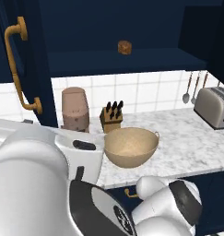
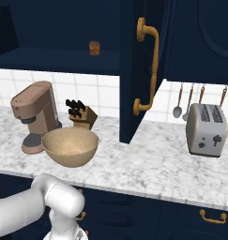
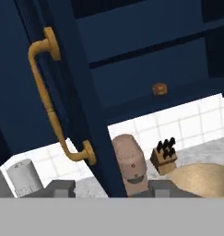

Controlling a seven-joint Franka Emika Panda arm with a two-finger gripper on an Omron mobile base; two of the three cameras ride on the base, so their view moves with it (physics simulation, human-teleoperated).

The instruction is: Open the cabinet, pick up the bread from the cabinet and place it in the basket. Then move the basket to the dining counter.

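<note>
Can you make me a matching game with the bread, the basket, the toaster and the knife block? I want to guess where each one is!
Things:
1. bread
2. basket
3. toaster
4. knife block

Places:
A. on the counter under the hanging spoons
B. on the shelf inside the open cabinet
C. by the tiled wall, right behind the basket
D. at the front of the counter, beside the coffee machine

Pairs: 1-B, 2-D, 3-A, 4-C
</note>
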